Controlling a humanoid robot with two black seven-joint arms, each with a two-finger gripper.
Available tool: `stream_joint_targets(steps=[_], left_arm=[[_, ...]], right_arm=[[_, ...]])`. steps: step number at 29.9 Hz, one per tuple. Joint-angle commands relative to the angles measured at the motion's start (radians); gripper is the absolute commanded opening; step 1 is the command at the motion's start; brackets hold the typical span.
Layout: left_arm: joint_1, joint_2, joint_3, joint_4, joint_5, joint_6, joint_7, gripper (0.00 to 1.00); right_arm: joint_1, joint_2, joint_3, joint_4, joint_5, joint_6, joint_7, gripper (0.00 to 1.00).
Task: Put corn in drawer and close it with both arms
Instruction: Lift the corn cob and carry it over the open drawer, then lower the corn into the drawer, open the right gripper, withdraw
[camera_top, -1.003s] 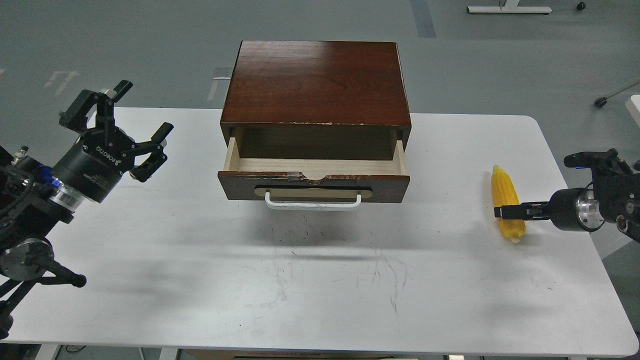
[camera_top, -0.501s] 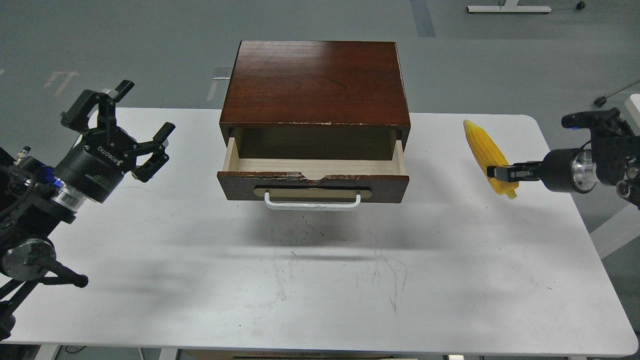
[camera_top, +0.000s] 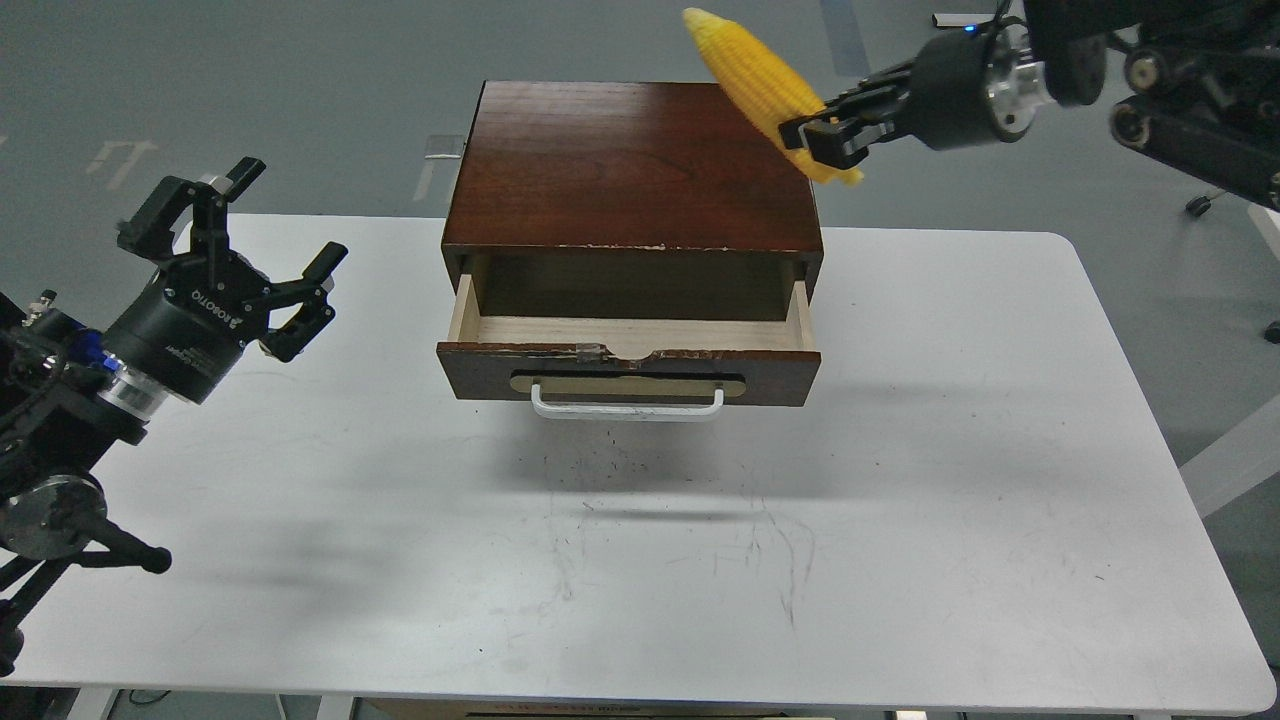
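Observation:
The yellow corn (camera_top: 755, 80) hangs high in the air over the cabinet's back right corner, tilted, its tapered tip up to the left. My right gripper (camera_top: 818, 138) is shut on the corn's lower end. The dark reddish-brown drawer (camera_top: 628, 372) stands pulled open in the middle of the table, its pale wood inside empty, its white bar handle (camera_top: 627, 405) facing me. My left gripper (camera_top: 268, 225) is open and empty, held above the table to the left of the drawer.
The drawer sits in a dark wooden cabinet (camera_top: 632, 165) at the back of the white table (camera_top: 640, 560). The table's right edge is rounded. Grey floor lies beyond, with a white stand base (camera_top: 1015, 17) at top right.
My right gripper has lifted the corn off the table's right side and carried it up and left, to above the cabinet's right corner. The left arm has barely moved.

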Motion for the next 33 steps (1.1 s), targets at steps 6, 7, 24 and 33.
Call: stream_joint_targets(steps=[6, 7, 24, 33], left_arm=[[0.002, 0.005, 0.0, -0.002, 0.001, 0.0, 0.0, 0.99], [0.003, 0.006, 0.0, -0.002, 0.001, 0.0, 0.0, 0.99], [0.019, 0.025, -0.002, -0.01, 0.008, 0.0, 0.0, 0.99], [0.025, 0.025, -0.005, -0.01, 0.008, 0.0, 0.0, 0.99]], right_arm=[[0.077, 0.15, -0.118, 0.088, -0.08, -0.09, 0.0, 0.05], [0.078, 0.158, -0.127, 0.094, -0.092, -0.098, 0.0, 0.05], [0.056, 0.291, -0.268, 0.065, -0.184, -0.195, 0.0, 0.17], [0.054, 0.304, -0.268, 0.067, -0.175, -0.196, 0.0, 0.6]])
